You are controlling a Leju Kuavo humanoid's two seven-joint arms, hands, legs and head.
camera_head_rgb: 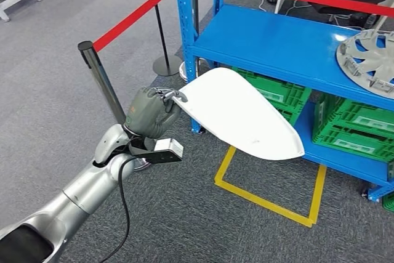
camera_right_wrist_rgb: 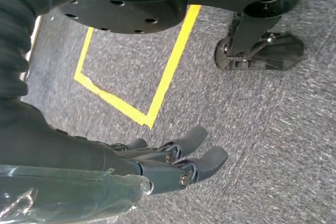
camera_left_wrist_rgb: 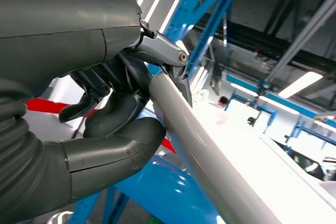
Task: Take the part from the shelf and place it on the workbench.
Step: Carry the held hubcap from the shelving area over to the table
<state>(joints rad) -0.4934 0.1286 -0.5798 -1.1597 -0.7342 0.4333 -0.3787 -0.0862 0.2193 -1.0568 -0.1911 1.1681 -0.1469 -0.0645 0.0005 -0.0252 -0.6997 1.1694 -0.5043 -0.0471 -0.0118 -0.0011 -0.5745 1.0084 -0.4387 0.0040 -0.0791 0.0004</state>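
A large white curved panel part (camera_head_rgb: 241,112) hangs in the air in front of the blue shelf (camera_head_rgb: 279,44), off its middle deck. My left hand (camera_head_rgb: 151,112) grips the panel's near left edge. In the left wrist view the fingers (camera_left_wrist_rgb: 166,51) and thumb clamp the pale rim of the part (camera_left_wrist_rgb: 206,161). My right hand (camera_right_wrist_rgb: 174,161) hangs beside my body over the grey carpet, its fingers loosely extended and holding nothing.
A round grey slotted disc (camera_head_rgb: 367,60) lies on the shelf's middle deck at the right. Green crates (camera_head_rgb: 357,124) fill the lower deck. A yellow taped square (camera_head_rgb: 271,198) marks the carpet. A stanchion post (camera_head_rgb: 100,78) with red belt (camera_head_rgb: 135,13) stands just left of my hand.
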